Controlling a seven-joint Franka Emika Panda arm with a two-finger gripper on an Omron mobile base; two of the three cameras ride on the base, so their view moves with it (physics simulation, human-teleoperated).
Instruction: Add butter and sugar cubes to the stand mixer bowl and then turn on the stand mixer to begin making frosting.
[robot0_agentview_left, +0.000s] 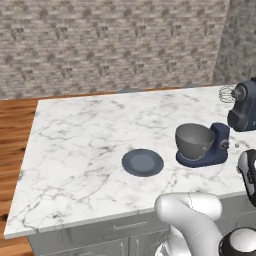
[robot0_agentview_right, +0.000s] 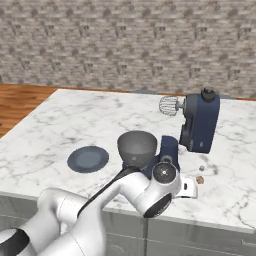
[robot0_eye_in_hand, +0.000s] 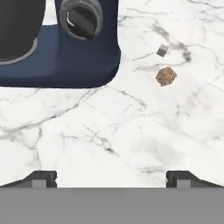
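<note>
Hand view looks down on white marble veined with grey. At the bottom edge the two dark fingertips of the gripper (robot0_eye_in_hand: 111, 179) stand far apart, wide open, with bare counter between them and nothing held. In the upper right of the frame lies a speckled tan-brown sugar cube (robot0_eye_in_hand: 166, 76), and just above it a smaller grey bit (robot0_eye_in_hand: 162, 50) whose nature I cannot tell. The upper left holds the mixer's smooth navy-blue base with a round silver-rimmed knob (robot0_eye_in_hand: 81, 18) on its side, and at the far left edge the dark curve of the bowl.

From the right base view, the stand mixer (robot0_agentview_right: 200, 124) sits at centre right with its bulky head tilted back and the wire whisk (robot0_agentview_right: 169, 105) lifted clear. The deep grey metal bowl (robot0_agentview_right: 137, 145) rests on the base below. Its inside is too dark to tell whether anything is in it. A flat dark blue-grey plate (robot0_agentview_right: 88, 158) lies to the left of the bowl, well apart from it, and looks bare. The brown cube shows low and right of the mixer, on the marble counter (robot0_agentview_right: 60, 125).

I judge the task at an early stage: a cube remains on the counter, no butter can be made out anywhere, and the head is up, so the mixer hardly seems running. Fetching the cube looks like the step in hand.
</note>
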